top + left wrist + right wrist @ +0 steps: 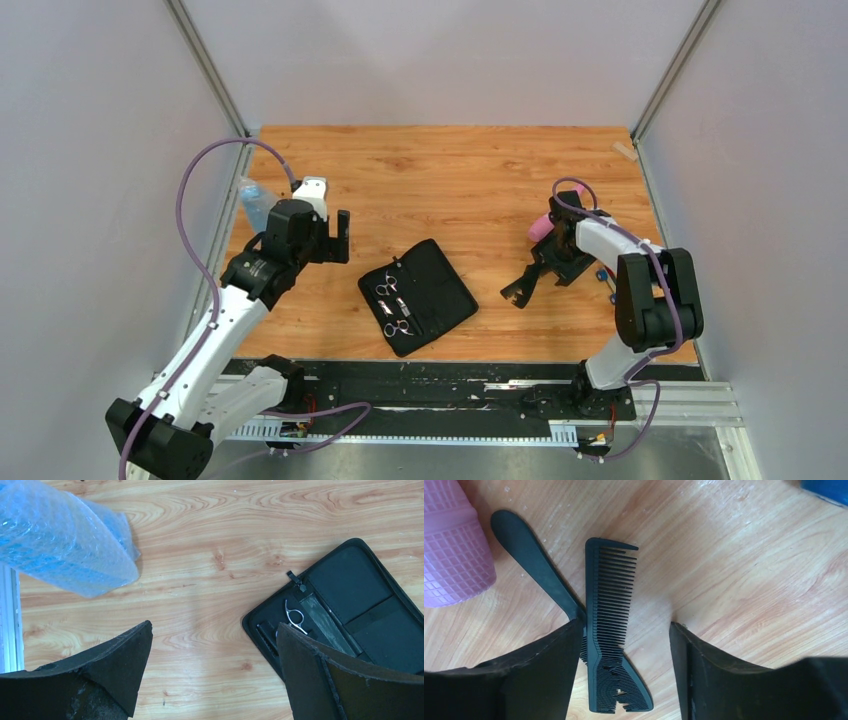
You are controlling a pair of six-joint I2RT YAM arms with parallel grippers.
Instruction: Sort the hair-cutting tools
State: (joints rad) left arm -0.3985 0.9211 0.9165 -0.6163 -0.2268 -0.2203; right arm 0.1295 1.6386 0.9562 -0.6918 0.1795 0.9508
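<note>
Two black combs lie crossed on the wood. The toothed comb point(608, 605) rests over the long-handled one point(529, 555), and together they show as a dark shape point(517, 289) in the top view. My right gripper point(624, 645) hangs open over them. Its left finger point(539, 675) is beside the combs and its right finger point(724, 680) stands well apart. Two silver scissors point(386, 288) point(398, 328) lie in the open black case point(440, 290). My left gripper point(215, 645) is open over bare wood left of the case point(360, 590), with one scissor ring point(296, 617) in sight.
A pink ribbed tool point(451, 555) point(541, 227) lies just beyond the combs. A bundle of translucent blue bubble wrap lies at the table's left edge behind my left gripper. A small blue thing point(826, 487) sits at the right.
</note>
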